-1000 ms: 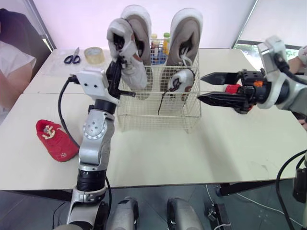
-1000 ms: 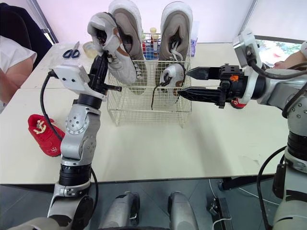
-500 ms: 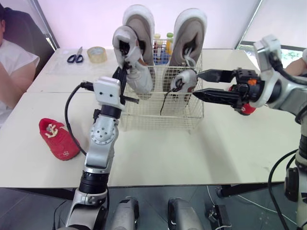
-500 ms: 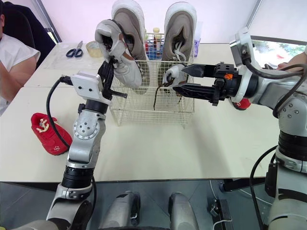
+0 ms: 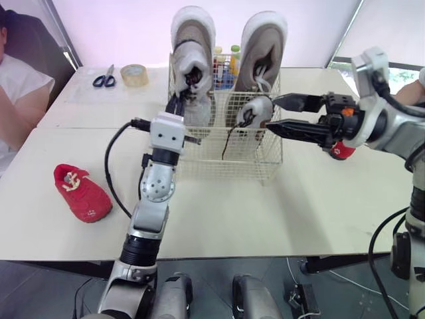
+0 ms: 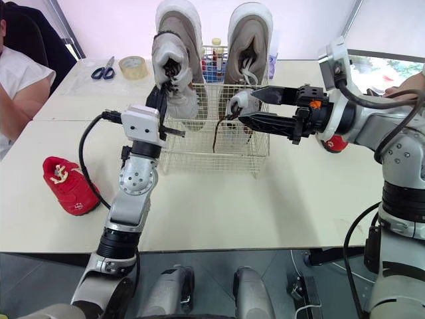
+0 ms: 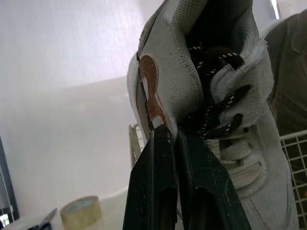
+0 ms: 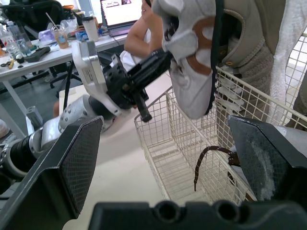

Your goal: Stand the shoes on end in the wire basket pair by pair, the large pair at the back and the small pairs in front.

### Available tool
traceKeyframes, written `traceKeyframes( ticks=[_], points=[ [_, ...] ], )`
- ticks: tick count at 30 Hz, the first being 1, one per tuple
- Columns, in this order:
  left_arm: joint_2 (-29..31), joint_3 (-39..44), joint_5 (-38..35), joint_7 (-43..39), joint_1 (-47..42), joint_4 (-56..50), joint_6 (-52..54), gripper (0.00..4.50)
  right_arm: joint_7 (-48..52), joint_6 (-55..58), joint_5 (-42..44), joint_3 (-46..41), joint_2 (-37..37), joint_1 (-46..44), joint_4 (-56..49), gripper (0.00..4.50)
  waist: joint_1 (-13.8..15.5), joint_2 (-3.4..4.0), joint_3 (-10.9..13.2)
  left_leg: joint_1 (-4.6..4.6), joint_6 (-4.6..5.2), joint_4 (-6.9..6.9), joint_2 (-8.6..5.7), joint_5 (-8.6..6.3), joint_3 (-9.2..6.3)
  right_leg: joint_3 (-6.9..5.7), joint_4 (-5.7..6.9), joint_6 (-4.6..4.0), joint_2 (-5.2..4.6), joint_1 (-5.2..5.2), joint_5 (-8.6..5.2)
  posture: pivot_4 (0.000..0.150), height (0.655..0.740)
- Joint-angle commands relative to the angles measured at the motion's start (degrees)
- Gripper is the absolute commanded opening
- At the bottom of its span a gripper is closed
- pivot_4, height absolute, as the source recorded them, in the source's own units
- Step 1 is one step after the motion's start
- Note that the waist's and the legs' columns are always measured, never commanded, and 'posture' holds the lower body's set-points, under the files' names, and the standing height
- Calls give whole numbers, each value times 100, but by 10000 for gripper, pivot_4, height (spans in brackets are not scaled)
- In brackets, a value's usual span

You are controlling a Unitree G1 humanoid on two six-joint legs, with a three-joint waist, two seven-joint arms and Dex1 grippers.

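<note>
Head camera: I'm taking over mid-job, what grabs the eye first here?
Two large shoes stand on end at the back of the wire basket. The left gripper holds a small grey shoe at the basket's front left, and the open right gripper hovers by another small shoe at the front right. A red shoe lies on the table, on its left side.
</note>
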Motion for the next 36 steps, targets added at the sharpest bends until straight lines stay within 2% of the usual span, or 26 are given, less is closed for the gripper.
traceKeyframes(
  ticks=[1,4,7,12,19,25,26,29,31,33,36],
  points=[
    [-128,52,-239,-45,132,-20,135,777,-31,-76,101,-127,-20,-15,-156,45000,-1,0,0,0,0,0,0,0,0,0,0,0,1,0,0,1500,7400],
    [-104,91,-352,-174,295,-308,369,777,-47,-72,119,-130,-1,46,-180,45000,-2,0,0,0,0,0,0,0,0,-1,0,0,1,-1,0,1500,7400],
    [-44,101,-493,-343,475,-703,627,9287,-80,-97,115,-104,66,100,-183,45000,-9,0,0,0,0,0,1,-1,-1,0,0,0,1,-1,0,1500,7400],
    [31,163,-952,-706,777,-1647,1454,34020,-83,-119,115,-74,173,190,-177,45000,-5,0,0,-1,1,-1,3,-2,-10,0,-2,0,1,-2,0,1500,7400],
    [554,545,-1893,-1269,1180,-3173,3104,34020,15,-239,19,-16,231,302,-34,45000,-15,1,0,-2,1,-2,3,-2,-14,0,-3,-1,2,-2,-1,1500,7400],
    [1078,1220,-2871,-1464,1127,-3896,4496,34020,81,-366,-69,-87,158,469,136,45000,-19,1,1,-1,1,-2,3,-2,-17,-1,-3,-1,4,-2,-1,1500,7400],
    [1328,1356,-2885,-1577,1069,-3914,4552,36634,-8,-555,-236,-86,189,474,231,45000,-14,1,1,-1,1,-2,2,-2,-17,-1,-3,-1,4,-2,-1,1500,7400],
    [1992,2001,-3527,-2038,861,-3920,4946,43910,-209,-1067,-649,-154,247,484,548,45000,-18,-2,3,-3,1,-1,-2,-2,-14,-3,-4,-1,7,-3,-1,1500,7400],
    [2298,2199,-3853,-2211,955,-3951,5223,43910,-229,-1227,-721,-237,243,507,686,45000,-22,3,2,-2,1,-2,-1,-2,-15,-3,-3,-1,7,-3,-1,1500,7400],
    [2452,2546,-4515,-2321,1114,-3988,5735,43910,-413,-1481,-976,-270,244,527,881,45000,-32,3,1,-1,1,-5,-1,-2,-14,-2,-5,-1,6,-4,-1,1500,7400],
    [2668,2689,-4828,-2322,1299,-4093,6015,43910,-557,-1727,-1258,-257,234,643,1174,45000,-51,3,2,-2,3,-8,-1,-4,-13,0,-10,1,4,-3,-2,1500,7400]
  ],
)
